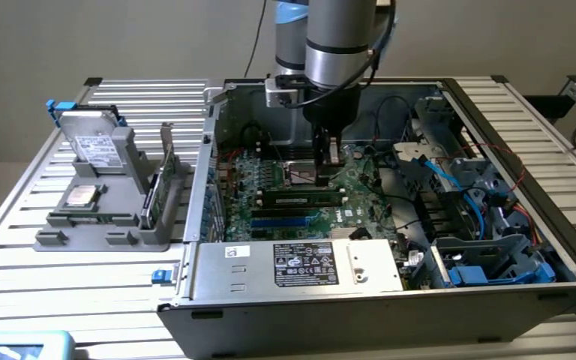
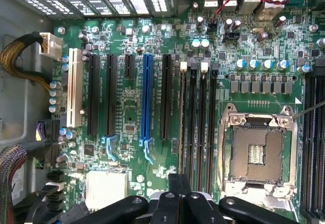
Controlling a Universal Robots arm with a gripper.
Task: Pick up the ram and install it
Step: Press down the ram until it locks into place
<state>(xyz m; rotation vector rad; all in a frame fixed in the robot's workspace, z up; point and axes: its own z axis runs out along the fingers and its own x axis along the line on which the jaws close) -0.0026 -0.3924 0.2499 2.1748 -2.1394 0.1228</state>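
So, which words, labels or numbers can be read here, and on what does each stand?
No text can be read with certainty.
On the power supply label: print and marks, too small.
On the white sticker beside it: too small.
On the motherboard: white print, blurred.
On the silver drive label: too small.

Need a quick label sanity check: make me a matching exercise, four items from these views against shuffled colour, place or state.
1 processor socket
2 data cable
3 power supply
4 hard drive

a blue
b on the grey holder outside the case
c empty, silver frame
d labelled silver box inside the case

Pairs: 1-c, 2-a, 3-d, 4-b
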